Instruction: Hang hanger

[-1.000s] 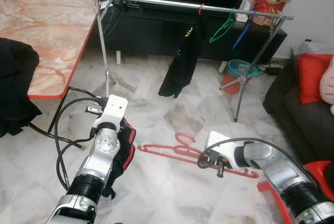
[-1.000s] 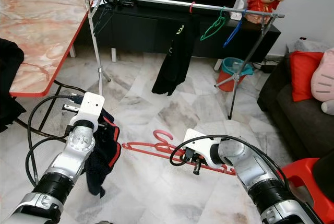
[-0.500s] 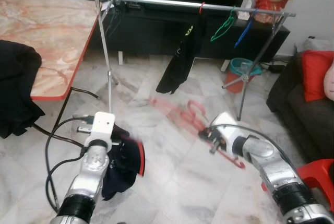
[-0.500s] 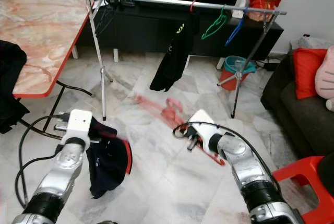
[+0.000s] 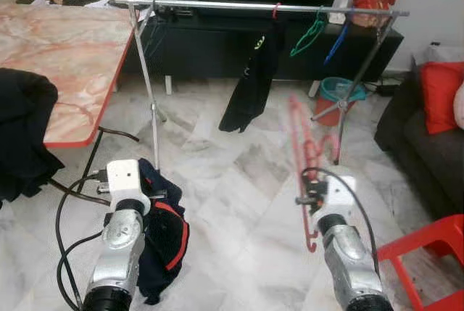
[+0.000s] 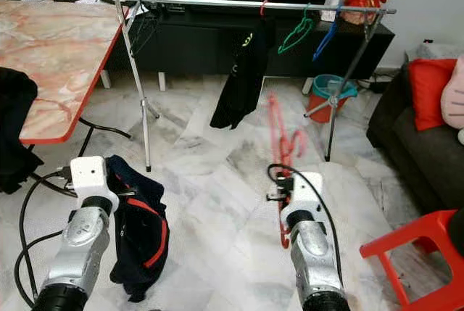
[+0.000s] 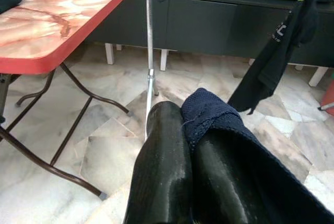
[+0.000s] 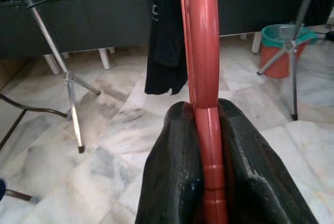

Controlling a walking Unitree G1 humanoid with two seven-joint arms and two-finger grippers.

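My right gripper (image 8: pixel 201 113) is shut on a red plastic hanger (image 8: pixel 200 46). The hanger (image 5: pixel 303 153) is blurred, its far end toward the silver clothes rail (image 5: pixel 246 7) ahead. On that rail hang a black garment (image 5: pixel 254 79), a green hanger (image 5: pixel 310 35) and a blue hanger (image 5: pixel 335 44). My left gripper (image 7: pixel 180 112) is shut on a dark navy garment with red trim (image 5: pixel 163 227), which droops beside the left arm above the floor.
A marble-topped table with a red edge (image 5: pixel 69 57) stands at the left, black cloth (image 5: pixel 22 137) draped over its near end. A teal and orange bin (image 5: pixel 337 97) sits by the rail's right legs. A dark sofa (image 5: pixel 428 144) and a red stool (image 5: pixel 428 242) are at the right.
The right gripper has swung the red hanger from pointing left to pointing ahead. The left arm has shifted with the garment. The camera has moved.
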